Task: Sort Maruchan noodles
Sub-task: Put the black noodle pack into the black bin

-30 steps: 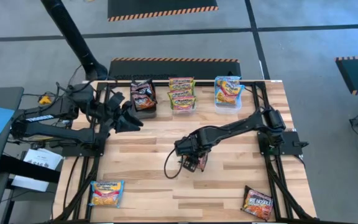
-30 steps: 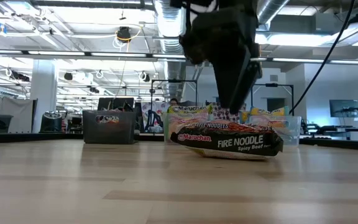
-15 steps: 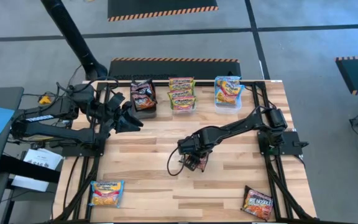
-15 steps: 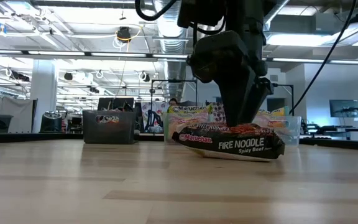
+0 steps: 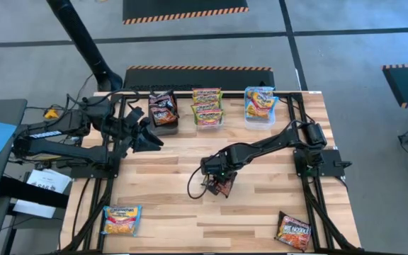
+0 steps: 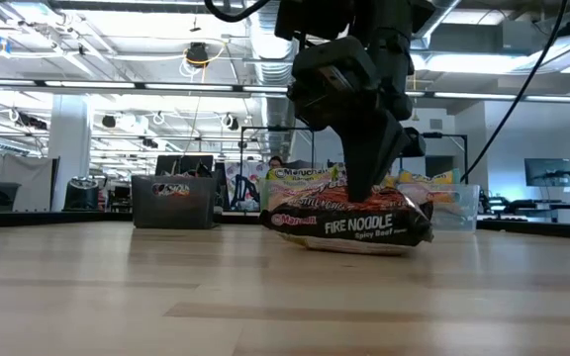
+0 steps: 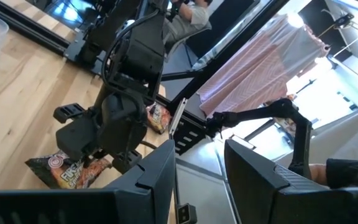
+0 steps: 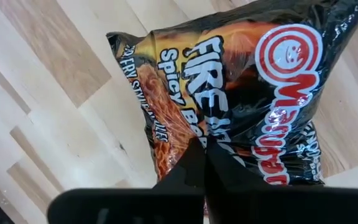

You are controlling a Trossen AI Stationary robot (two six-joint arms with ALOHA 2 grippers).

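A dark Fire Noodle packet [image 5: 224, 188] lies face up on the middle of the table, and my right gripper [image 5: 217, 181] is down on it, shut. The low view shows the packet [image 6: 349, 223] resting flat on the wood under that gripper [image 6: 364, 193]. My left gripper [image 5: 151, 136] waits open over the table's left side, nothing between its fingers [image 7: 157, 171]. Two loose noodle packets lie near the front edge: an orange-and-blue one [image 5: 122, 219] at the left and a dark one [image 5: 293, 231] at the right. My right gripper has its two fingertips [image 8: 194, 155] closed together on the packet's printed upper face [image 8: 185, 134], about halfway along it, near one long edge. The fingers come from above, pointing down. The packet [image 8: 229, 93] lies flat with its underside on the table.
Three tubs stand along the far edge: a black one [image 5: 163, 108] with dark packets, a clear one [image 5: 207, 106] with orange-yellow-green packets, a clear one [image 5: 260, 105] with light blue packets. Bare wood lies between the tubs and the front packets.
My right gripper has come down onto the dark packet and shut on its upper face. The packet has slid a little along the table with it and stays flat on the wood.
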